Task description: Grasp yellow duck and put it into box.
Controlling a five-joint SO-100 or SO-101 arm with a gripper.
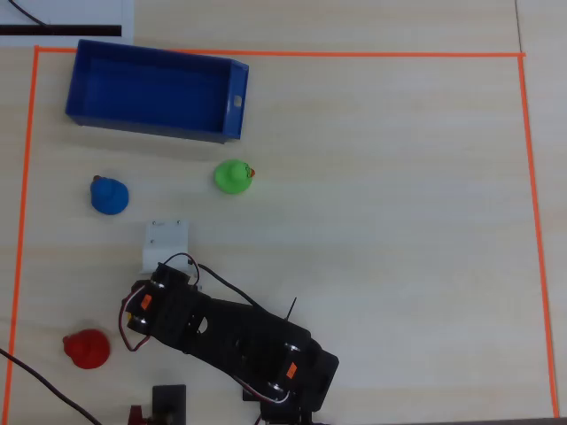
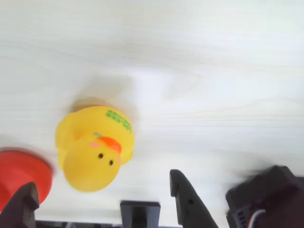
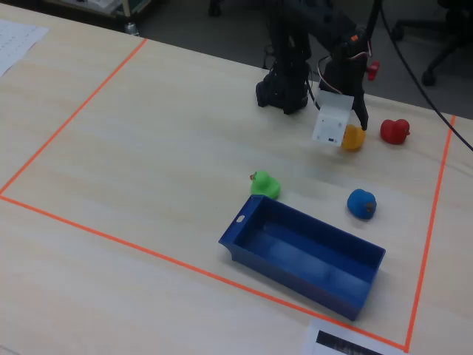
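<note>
The yellow duck [image 2: 92, 147] with an orange beak lies on the table in the wrist view, just ahead of my gripper [image 2: 102, 202]. The gripper is open and empty: one dark finger [image 2: 21, 206] is at the lower left, the other [image 2: 183, 197] at the lower right, and the duck sits between and beyond their tips. In the fixed view the yellow duck [image 3: 354, 138] peeks out beside the white wrist camera block [image 3: 329, 118]. In the overhead view the duck is hidden under the arm [image 1: 221, 332]. The blue box [image 1: 151, 133] stands empty at the top left and also shows in the fixed view [image 3: 295, 277].
A red duck [image 2: 21, 171] sits close beside the yellow one, seen also in the overhead view [image 1: 87, 348] and the fixed view [image 3: 394, 131]. A green duck [image 1: 234, 176] and a blue duck [image 1: 109, 195] lie between arm and box. Orange tape [image 1: 266, 53] borders the workspace.
</note>
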